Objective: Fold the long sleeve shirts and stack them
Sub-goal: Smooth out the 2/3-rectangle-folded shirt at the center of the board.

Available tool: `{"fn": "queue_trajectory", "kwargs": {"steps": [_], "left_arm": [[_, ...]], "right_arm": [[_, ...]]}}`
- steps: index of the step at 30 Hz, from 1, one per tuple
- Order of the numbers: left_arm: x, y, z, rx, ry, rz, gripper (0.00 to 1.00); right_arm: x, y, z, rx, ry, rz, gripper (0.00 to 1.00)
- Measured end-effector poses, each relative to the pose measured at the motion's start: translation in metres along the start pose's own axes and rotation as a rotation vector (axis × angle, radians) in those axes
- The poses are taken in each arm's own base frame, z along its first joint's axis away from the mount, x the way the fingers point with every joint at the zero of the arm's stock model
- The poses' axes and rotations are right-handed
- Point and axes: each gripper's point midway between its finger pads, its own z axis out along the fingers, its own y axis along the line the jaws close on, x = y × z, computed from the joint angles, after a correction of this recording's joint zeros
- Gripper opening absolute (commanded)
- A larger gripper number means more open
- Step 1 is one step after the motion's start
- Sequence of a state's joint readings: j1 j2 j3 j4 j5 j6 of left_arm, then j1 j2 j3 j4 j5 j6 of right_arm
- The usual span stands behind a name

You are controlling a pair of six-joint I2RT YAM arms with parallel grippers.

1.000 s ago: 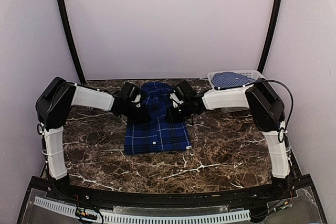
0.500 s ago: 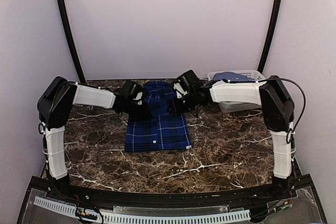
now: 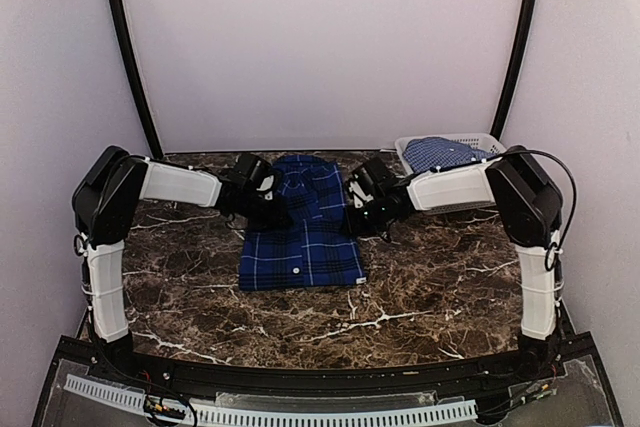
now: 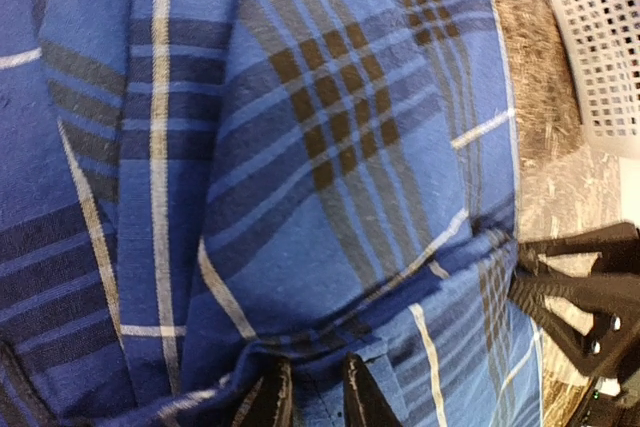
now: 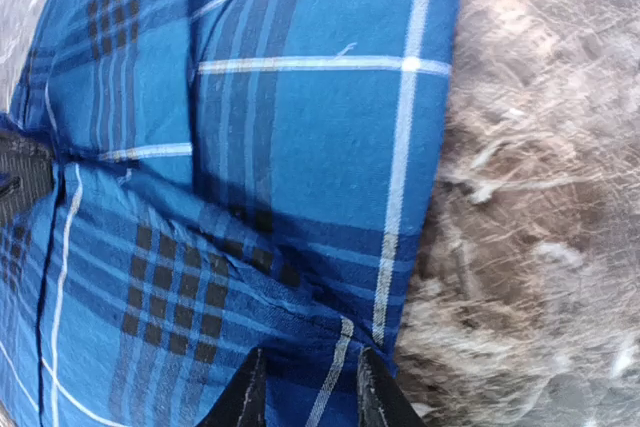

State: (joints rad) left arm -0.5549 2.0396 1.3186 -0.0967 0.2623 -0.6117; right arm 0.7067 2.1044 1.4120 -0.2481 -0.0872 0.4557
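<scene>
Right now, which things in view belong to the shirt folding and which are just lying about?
Belong to the job:
dark plaid shirt
lighter checked shirt, lying in the white lattice basket
left gripper, pinching the plaid cloth
right gripper, at that shirt's edge

Lying about:
white lattice basket
marble table

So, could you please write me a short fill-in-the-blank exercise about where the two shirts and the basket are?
1. The white basket stands at the table's far ____ corner.
2. The dark plaid shirt lies on the table, ____ the left tool and the right tool.
3. The lighter blue shirt lies in the ____.
Missing words: right; between; basket.
</scene>
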Motion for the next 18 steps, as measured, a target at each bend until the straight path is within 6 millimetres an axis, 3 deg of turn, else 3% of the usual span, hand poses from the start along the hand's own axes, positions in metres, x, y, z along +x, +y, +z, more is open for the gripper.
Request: {"fn": "queue_trajectory", "kwargs": {"steps": [10,15,18], "left_arm": [[0.002,-0.014,0.004,0.035,0.004,0.026,0.23],[-0.006,-0.020,0.002,0.042,-0.013,0.043,0.42],[-0.010,-0.023,-0.001,0.042,-0.026,0.055,0.52]], "right_arm": [[-0.002,-0.008,-0.008,0.013,-0.024,0.030,0.36],[-0.006,-0.001,-0.030,0.031,-0.037,0.012,0.44],[-0.011,0.013,-0.049,0.033,-0.069,-0.016,0.44]]}}
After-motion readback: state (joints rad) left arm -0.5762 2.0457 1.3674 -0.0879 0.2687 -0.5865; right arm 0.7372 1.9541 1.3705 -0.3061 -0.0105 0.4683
